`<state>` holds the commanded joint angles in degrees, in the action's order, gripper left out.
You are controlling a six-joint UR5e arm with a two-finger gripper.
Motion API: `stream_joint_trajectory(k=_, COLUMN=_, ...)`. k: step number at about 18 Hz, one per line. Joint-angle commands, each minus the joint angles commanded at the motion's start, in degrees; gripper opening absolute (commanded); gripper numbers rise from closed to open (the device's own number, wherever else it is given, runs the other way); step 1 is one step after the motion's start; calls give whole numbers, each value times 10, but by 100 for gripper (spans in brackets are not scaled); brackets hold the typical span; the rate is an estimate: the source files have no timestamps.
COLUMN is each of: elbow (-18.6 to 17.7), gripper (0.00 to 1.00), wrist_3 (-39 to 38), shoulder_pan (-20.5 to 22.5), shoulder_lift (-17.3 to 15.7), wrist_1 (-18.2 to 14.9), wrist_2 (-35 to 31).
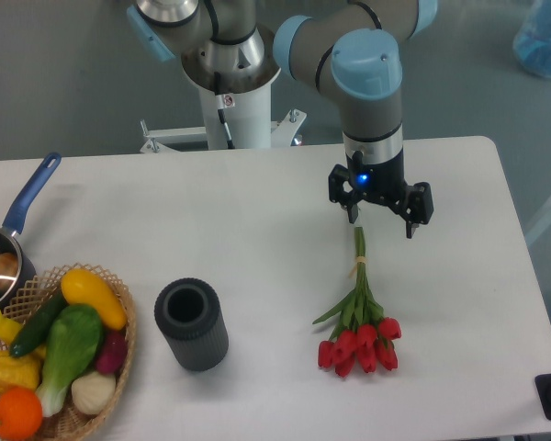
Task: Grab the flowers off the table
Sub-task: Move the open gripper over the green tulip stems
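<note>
Gripper [381, 220] spread wide, both dark fingers [410, 220] pointing down, holding nothing. Poised over the stem tips of the flowers [360, 322], left finger lined up with the top of the stems in the picture (height above them and contact cannot be told from this view). Blue light lit on the wrist housing. Arm [367, 83] reaching in from the white pedestal at the back, last link vertical, blue-capped joint above it.

Left to right across the table [257, 211]: blue-handled pot [9, 239] at the far left edge, cut off by the frame. Wicker basket [124, 312] of toy vegetables at the front left corner. Dark ribbed cylinder [191, 324] standing upright, open at the top, just right of the basket. Red tulip bunch lying flat right of centre, blooms toward the front edge, green stems running back toward the claw, pale band around the stems.
</note>
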<state>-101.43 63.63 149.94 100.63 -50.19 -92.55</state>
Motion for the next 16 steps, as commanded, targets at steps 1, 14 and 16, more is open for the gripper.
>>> stream_joint_trajectory(k=1, elbow=0, gripper=100, wrist_3=1, shoulder_pan=0, shoulder_lift=0, wrist_1=1, wrist_2=-1)
stream_joint_trajectory(k=14, elbow=-5, gripper=100, wrist_3=-18, shoulder_pan=30, shoulder_lift=49, wrist_1=48, wrist_2=6)
stream_joint_trajectory(k=16, elbow=-5, gripper=100, wrist_3=-18, shoulder_pan=39, shoulder_lift=49, wrist_1=48, wrist_2=8)
